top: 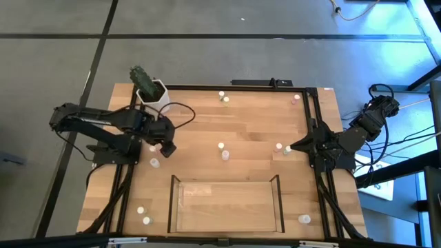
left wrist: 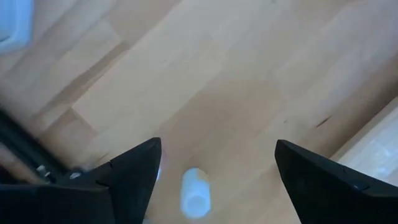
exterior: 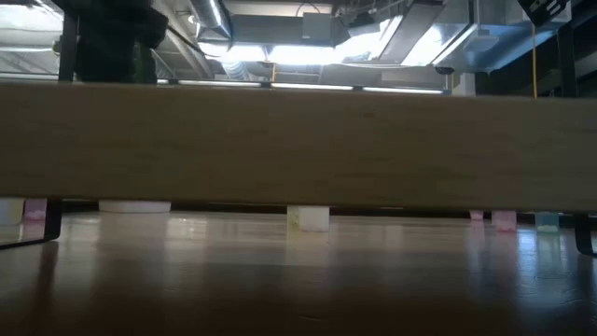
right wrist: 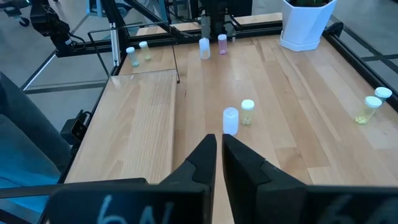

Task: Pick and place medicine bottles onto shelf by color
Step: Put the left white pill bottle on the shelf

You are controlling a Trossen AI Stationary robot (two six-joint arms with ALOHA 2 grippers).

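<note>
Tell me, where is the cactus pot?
In the high view, the cactus pot stands at the table's far left corner, just behind the left arm's open tool.

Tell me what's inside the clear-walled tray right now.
In the high view the shelf holds only its bare light-wood floor; no medicine bottles are in it. They stand scattered outside, like one by its right wall. In the low view the tray's near side blocks the interior.
</note>
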